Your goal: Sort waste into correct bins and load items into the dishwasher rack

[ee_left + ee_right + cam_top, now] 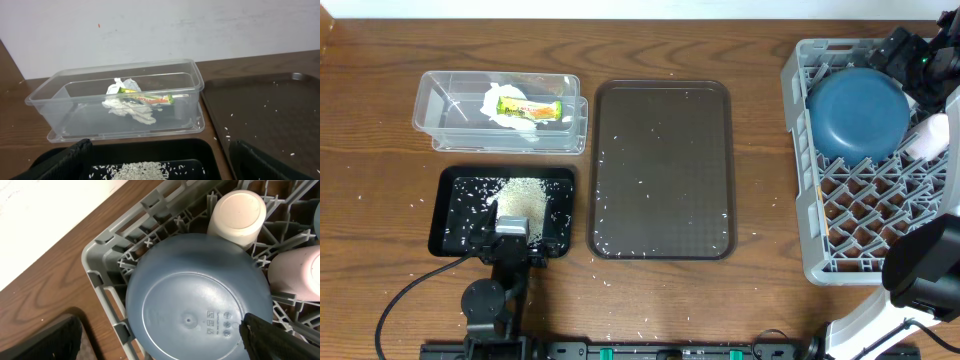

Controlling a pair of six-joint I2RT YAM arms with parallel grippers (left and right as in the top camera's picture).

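Note:
The clear tub (445, 110) holds the crumpled tissue (500, 100) and the yellow-green wrapper (530, 110); both also show in the left wrist view (127, 107). The black tray (455, 185) holds a heap of rice (520, 200). My left gripper (510, 228) hangs open and empty over the tray's near edge (160, 165). The grey rack (800, 150) holds the dark-blue bowl (857, 110) upside down, the white cup (237, 215) and the pink cup (928, 138). My right gripper (160, 340) is open just above the bowl (195, 295). I cannot make out the chopsticks or the light-blue bowl.
The brown serving tray (663, 170) lies in the middle with loose rice grains scattered on it. More grains lie on the wooden table around both trays. The right arm's base (920, 270) stands at the rack's near right corner.

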